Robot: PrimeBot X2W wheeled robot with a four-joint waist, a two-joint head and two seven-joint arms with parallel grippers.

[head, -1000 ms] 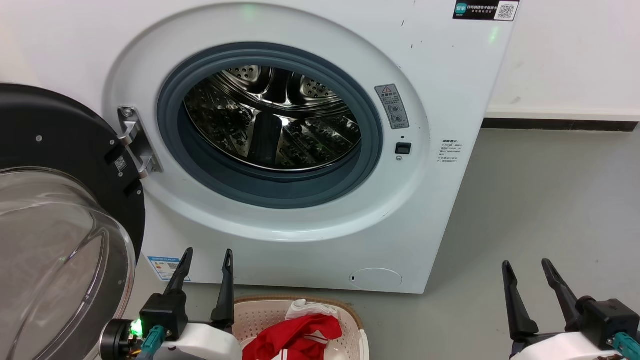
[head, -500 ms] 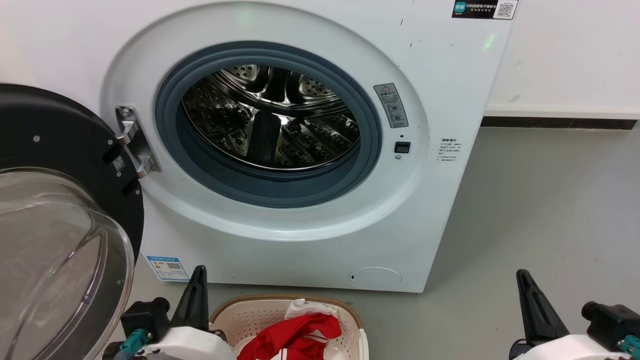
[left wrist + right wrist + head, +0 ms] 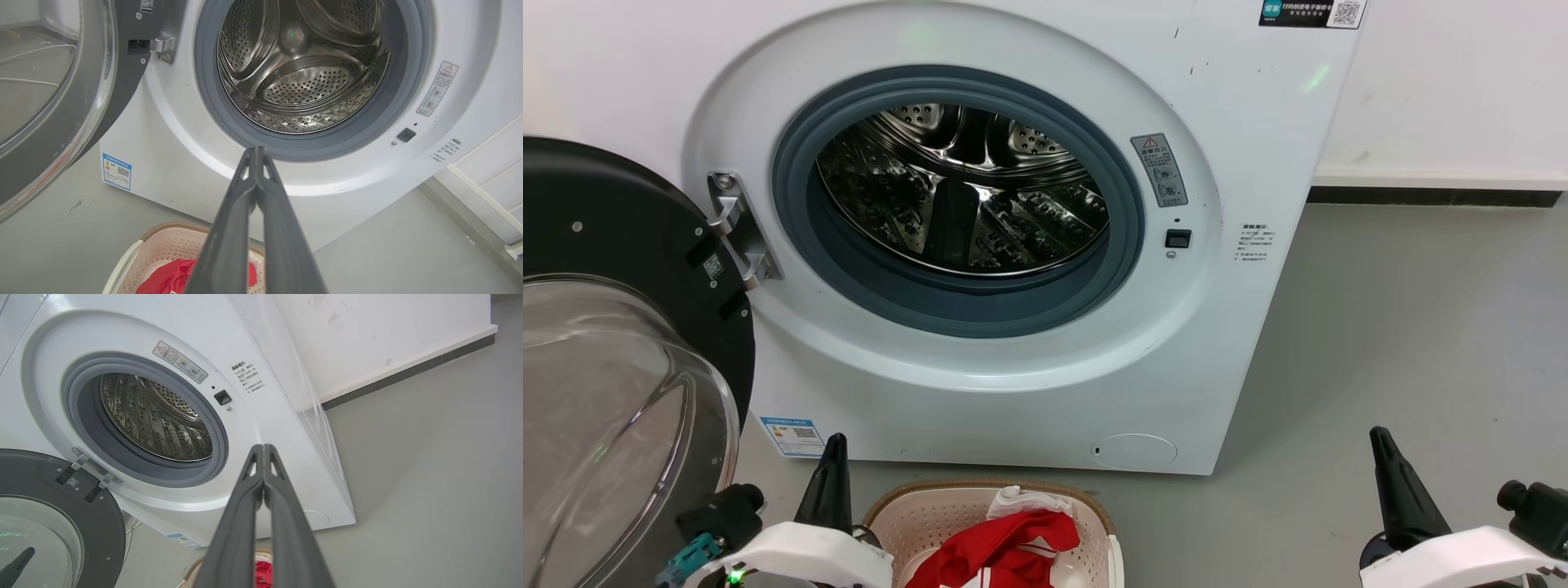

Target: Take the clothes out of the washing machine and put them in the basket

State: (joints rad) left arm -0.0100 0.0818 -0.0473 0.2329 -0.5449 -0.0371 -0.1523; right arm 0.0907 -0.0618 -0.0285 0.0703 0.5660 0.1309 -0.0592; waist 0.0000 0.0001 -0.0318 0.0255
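The white washing machine (image 3: 1241, 122) stands with its door (image 3: 613, 229) swung open to the left. Its steel drum (image 3: 964, 196) shows bare metal with no garment in sight, as does the drum (image 3: 302, 81) in the left wrist view. Below the machine, the cream basket (image 3: 947, 492) holds the red clothes (image 3: 1005, 547) and a whitish piece (image 3: 1019, 498). My left gripper (image 3: 834, 445) is shut and empty just left of the basket. My right gripper (image 3: 1380, 441) is shut and empty over the floor at the lower right. Both wrist views show the gripper (image 3: 256, 150) (image 3: 262, 447) with fingers pressed together.
The door's glass bowl (image 3: 605, 408) bulges out at the lower left, close to my left arm. Grey floor (image 3: 1405, 327) spreads to the right of the machine up to a white wall with a dark baseboard (image 3: 1437, 197).
Both grippers went from open to shut and sank lower; the left one shifted slightly left. The head camera drifted a little, so the machine sits slightly higher and further left in the picture.
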